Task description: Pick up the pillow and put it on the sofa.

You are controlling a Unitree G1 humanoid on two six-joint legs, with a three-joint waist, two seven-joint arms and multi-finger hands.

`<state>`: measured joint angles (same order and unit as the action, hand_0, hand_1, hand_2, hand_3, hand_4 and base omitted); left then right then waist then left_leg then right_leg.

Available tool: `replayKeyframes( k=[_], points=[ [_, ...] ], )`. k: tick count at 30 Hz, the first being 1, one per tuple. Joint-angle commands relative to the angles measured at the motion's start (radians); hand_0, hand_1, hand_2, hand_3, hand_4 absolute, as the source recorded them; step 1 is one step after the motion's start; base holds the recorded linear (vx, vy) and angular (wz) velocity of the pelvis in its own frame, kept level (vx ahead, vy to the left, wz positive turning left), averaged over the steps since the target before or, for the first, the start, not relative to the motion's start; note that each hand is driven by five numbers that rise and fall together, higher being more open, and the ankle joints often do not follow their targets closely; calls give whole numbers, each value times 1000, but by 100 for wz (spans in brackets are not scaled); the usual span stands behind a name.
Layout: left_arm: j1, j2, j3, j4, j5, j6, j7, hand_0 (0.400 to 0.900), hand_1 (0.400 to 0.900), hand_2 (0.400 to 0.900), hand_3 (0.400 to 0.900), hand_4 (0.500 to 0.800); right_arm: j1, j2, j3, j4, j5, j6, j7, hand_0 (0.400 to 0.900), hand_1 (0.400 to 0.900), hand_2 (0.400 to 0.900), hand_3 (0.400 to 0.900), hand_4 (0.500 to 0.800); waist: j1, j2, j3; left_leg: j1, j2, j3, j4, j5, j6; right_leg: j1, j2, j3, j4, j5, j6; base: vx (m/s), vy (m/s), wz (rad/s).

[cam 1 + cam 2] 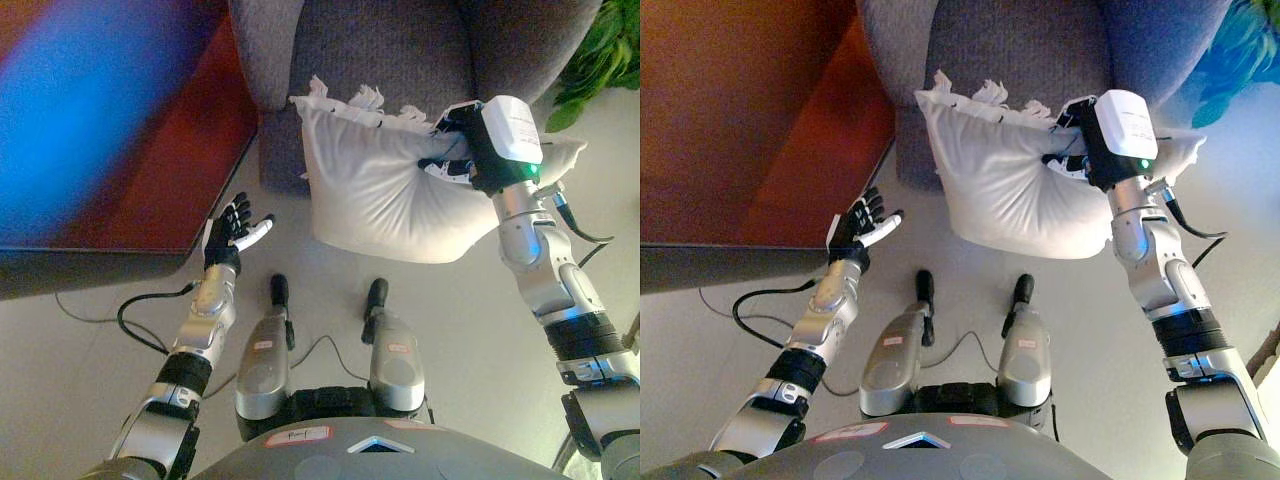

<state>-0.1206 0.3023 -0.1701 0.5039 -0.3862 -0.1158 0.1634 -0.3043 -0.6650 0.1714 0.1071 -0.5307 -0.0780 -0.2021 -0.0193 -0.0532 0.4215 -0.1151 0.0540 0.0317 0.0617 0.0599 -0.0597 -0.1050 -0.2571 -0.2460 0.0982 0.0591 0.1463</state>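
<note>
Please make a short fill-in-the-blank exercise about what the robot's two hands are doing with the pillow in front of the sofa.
1. The white pillow is gripped by the robot's ____ hand.
2. The left hand holds nothing; its fingers are ____.
3. The pillow is held up in front of the grey ____.
4. Beside the sofa, at the upper right, stands a green ____.

Missing words: right; open; sofa; plant

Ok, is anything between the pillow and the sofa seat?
Nothing visible. The right hand grips the white pillow at the front edge of the grey sofa, and the seat behind it looks bare.
</note>
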Motion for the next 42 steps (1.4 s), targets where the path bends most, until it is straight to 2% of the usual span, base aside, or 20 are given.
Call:
replayKeyframes(
  k=[1,6,7,10,14,17,19,20,21,22,23,24,27,32,39,40,41,42],
  points=[
    [82,22,9,-38,41,-44,-45,900,900,900,900,800,-103,3,-126,-115,120,-99,-81,400,400,400,400,500,30,-35,-304,27,42,3,-55,-29,-29,26,-30,-13,-44,71,79,155,-9,-5],
    [126,38,13,-92,17,-36,-84,900,900,900,900,800,-151,10,-106,-52,206,-100,-55,400,400,400,400,500,49,-42,-331,62,57,9,-77,-28,-40,65,-19,-25,-79,74,75,132,-21,5],
    [136,48,6,-117,-2,-35,-110,900,900,900,900,800,-182,16,-91,0,256,-95,-41,400,400,400,400,500,57,-47,-332,64,63,7,-77,-26,-46,75,-14,-30,-82,70,72,58,-26,14],
    [146,63,2,-145,-22,-34,-132,900,900,900,900,800,-237,-3,-55,95,314,-85,-16,400,400,400,400,500,63,-52,-327,66,69,3,-76,-26,-53,87,-10,-40,-86,64,67,82,-50,25],
    [168,89,-2,-184,-68,-37,-158,900,900,900,900,800,-434,-43,31,360,454,-64,-5,400,400,400,400,500,86,-55,-315,64,80,-8,-74,-20,-65,103,-1,-55,-97,61,61,77,-54,22],
    [181,109,0,-196,-103,-37,-166,900,900,900,900,800,-605,-63,123,558,487,-47,1,400,400,400,400,500,110,-54,-306,52,83,-15,-74,-16,-69,97,3,-59,-103,61,58,66,-58,11],
    [181,126,-6,-205,-120,-43,-166,900,900,900,900,800,-729,-71,190,717,511,-36,5,400,400,400,400,500,128,-49,-295,34,86,-25,-77,-6,-71,88,6,-59,-108,64,55,7,-63,20],
    [171,142,-28,-212,-139,-49,-171,900,900,900,900,800,-844,-71,230,863,529,-27,-9,400,400,400,400,500,150,-43,-279,10,86,-38,-80,7,-75,75,7,-66,-115,68,55,-27,-50,21],
    [169,140,-26,-212,-139,-49,-171,900,900,900,900,800,-853,-70,236,870,531,-30,-8,606,606,606,606,624,148,-41,-278,8,86,-39,-80,7,-75,74,8,-67,-115,68,54,-47,-53,25],
    [156,149,-38,-213,-151,-52,-173,900,900,900,900,800,-911,-74,271,954,523,-21,-8,900,900,900,900,800,160,-36,-268,-7,86,-48,-85,19,-79,64,8,-74,-119,73,55,-39,-44,28],
    [138,157,-55,-221,-158,-53,-178,900,900,900,900,800,-973,-81,276,1048,549,-16,-17,900,900,900,900,800,178,-27,-257,-29,85,-64,-96,31,-82,53,9,-86,-130,78,55,-38,-44,28],
    [136,156,-54,-220,-159,-53,-178,900,900,900,900,800,-978,-81,280,1052,550,-18,-16,900,900,900,900,800,177,-25,-257,-31,85,-66,-96,32,-82,52,9,-87,-131,79,55,-19,-48,34],
    [118,169,-84,-234,-164,-56,-195,900,900,900,900,800,-1059,-138,324,1176,526,1,-32,900,900,900,900,800,211,-7,-245,-63,81,-97,-111,56,-91,46,11,-118,-148,83,58,3,-49,37],
    [93,179,-115,-241,-155,-55,-208,900,900,900,900,800,-1109,-205,368,1211,470,22,-80,900,900,900,900,800,240,13,-245,-82,77,-131,-123,71,-96,49,11,-148,-164,84,61,28,-24,22],
    [79,165,-110,-207,-144,-50,-179,900,900,900,900,800,-1054,-187,323,1096,518,5,-120,900,900,900,900,800,224,8,-263,-59,70,-136,-113,49,-88,87,7,-151,-170,77,60,42,6,1],
    [77,161,-103,-201,-143,-48,-174,900,900,900,900,800,-1036,-180,315,1037,522,-1,-121,900,900,900,900,800,216,5,-266,-52,70,-131,-108,41,-85,91,5,-145,-170,77,61,24,38,-24],
    [82,150,-85,-190,-136,-46,-166,900,900,900,900,800,-978,-159,283,889,540,-21,-118,900,900,900,900,800,196,2,-272,-37,69,-117,-98,23,-79,97,4,-129,-169,75,59,24,38,-25],
    [84,153,-87,-190,-136,-46,-166,900,900,900,900,800,-968,-159,276,880,537,-17,-119,900,900,900,900,800,198,-1,-272,-35,69,-115,-97,22,-78,99,4,-128,-169,75,60,35,58,-38]
  ],
)
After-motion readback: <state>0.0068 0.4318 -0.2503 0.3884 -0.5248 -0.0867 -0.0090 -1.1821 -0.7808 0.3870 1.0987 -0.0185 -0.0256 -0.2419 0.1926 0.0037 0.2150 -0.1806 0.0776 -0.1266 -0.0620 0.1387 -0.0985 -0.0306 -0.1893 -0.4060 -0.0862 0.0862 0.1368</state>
